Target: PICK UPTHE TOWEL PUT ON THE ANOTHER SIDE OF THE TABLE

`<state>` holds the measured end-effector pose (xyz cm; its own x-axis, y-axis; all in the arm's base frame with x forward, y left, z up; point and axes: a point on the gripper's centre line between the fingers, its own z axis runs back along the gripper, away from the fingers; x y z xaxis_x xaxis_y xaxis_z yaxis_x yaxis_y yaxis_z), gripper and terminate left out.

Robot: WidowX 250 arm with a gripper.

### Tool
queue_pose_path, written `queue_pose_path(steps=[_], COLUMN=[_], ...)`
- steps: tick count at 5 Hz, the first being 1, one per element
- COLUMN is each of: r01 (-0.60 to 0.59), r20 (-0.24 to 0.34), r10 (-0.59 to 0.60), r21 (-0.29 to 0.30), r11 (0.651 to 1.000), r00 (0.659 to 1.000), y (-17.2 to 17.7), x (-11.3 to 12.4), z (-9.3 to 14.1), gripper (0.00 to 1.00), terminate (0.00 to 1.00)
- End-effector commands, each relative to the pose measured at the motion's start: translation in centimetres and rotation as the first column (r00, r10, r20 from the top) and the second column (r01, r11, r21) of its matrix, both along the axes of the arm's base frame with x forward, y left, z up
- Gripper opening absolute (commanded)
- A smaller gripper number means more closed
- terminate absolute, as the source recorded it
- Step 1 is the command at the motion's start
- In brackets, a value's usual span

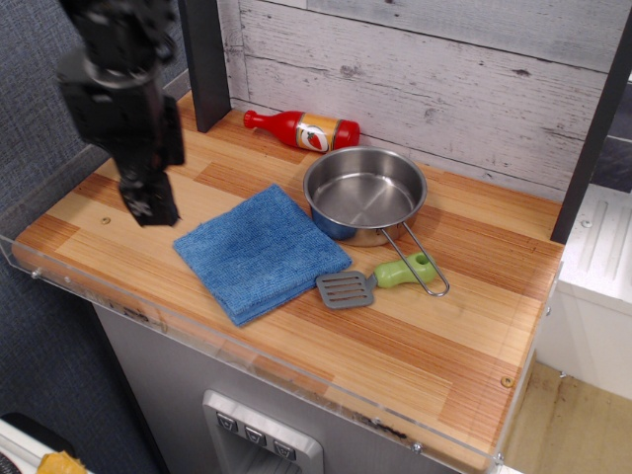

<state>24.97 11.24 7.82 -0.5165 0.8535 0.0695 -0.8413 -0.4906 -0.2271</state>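
The blue folded towel (259, 252) lies flat on the left-middle of the striped wooden table (415, 341), its right corner close to the steel pan (365, 193). My black gripper (153, 202) hangs above the table's left part, just left of the towel's left corner and not touching it. Its fingers point down and look like one dark block, so I cannot see whether they are apart. Nothing is in it.
A red sauce bottle (304, 129) lies on its side by the back wall. A grey spatula with a green handle (370, 282) lies next to the towel's right edge, beside the pan's wire handle. A dark post (202, 59) stands at the back left. A clear rim runs along the table's edges.
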Motion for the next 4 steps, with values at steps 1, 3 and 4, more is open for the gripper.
queue_pose_path(steps=[1,3,4], r01=[0.046,0.050,0.034], r20=[-0.023,-0.049,-0.061], r10=[-0.045,-0.051,-0.035], r21=[0.019,-0.018,-0.009], r11=[0.999,0.999,0.999], r00=[0.999,0.998,0.998], y=[-2.7,-3.6,-3.0], x=[0.7,0.4,0.3], z=[-2.3,-4.6,-5.1], gripper=[1.00,1.00,1.00], terminate=[0.00,0.00,0.00])
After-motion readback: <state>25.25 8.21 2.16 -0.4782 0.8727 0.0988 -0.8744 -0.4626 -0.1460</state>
